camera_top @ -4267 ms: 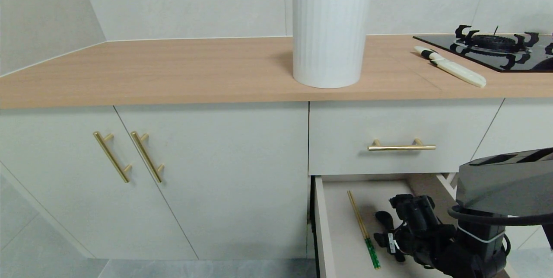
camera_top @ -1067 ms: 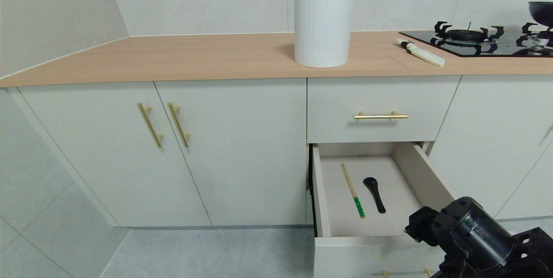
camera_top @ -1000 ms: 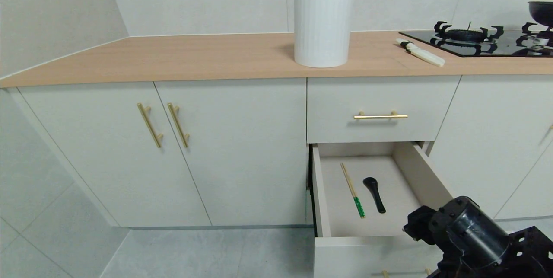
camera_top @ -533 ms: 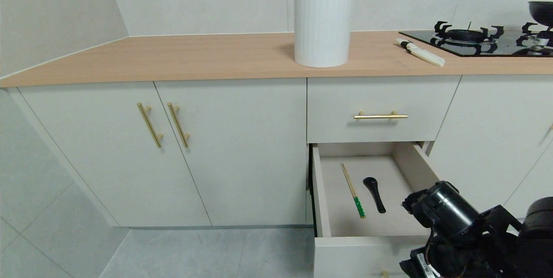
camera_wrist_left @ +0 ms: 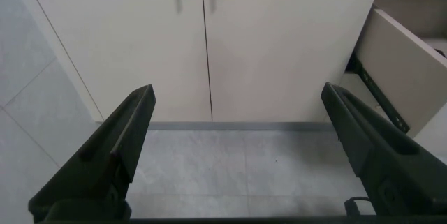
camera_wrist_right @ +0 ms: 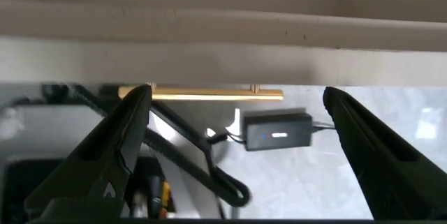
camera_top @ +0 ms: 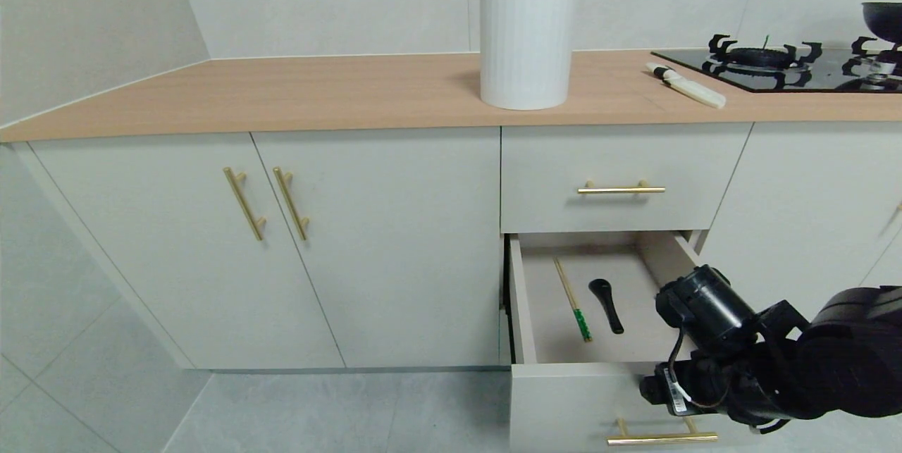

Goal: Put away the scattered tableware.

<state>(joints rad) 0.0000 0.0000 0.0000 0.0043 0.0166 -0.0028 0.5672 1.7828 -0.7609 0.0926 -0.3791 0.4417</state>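
— Kitchen run: matt wood-grain counter (camera_top: 317,94) over pale, flat cabinet fronts with brass bar pulls. Where does your tableware stand?

— Chopsticks (camera_top: 572,300) and black spoon (camera_top: 606,303) lie side by side, not touching, on the floor of the open drawer (camera_top: 523,312). One knife (camera_top: 687,90) lies flat on the counter, between the ribbed white canister (camera_top: 528,34) and the hob (camera_top: 775,72).

— And your pincers?

— Right gripper (camera_wrist_right: 236,112) is spread wide and empty, facing the drawer front, with the brass handle (camera_wrist_right: 202,95) just ahead. Left gripper (camera_wrist_left: 237,98) is likewise wide and empty, low before the cabinet doors (camera_wrist_left: 209,35).

— How will the knife handle?

— By my judgement it is light, stiff and smooth: cream, with a dark band. It lies flat, so you get little purchase underneath. Take it across its narrow width near the banded end, and expect it to slide. The chopsticks are thin and would roll. The spoon looks glossy and is possibly brittle.
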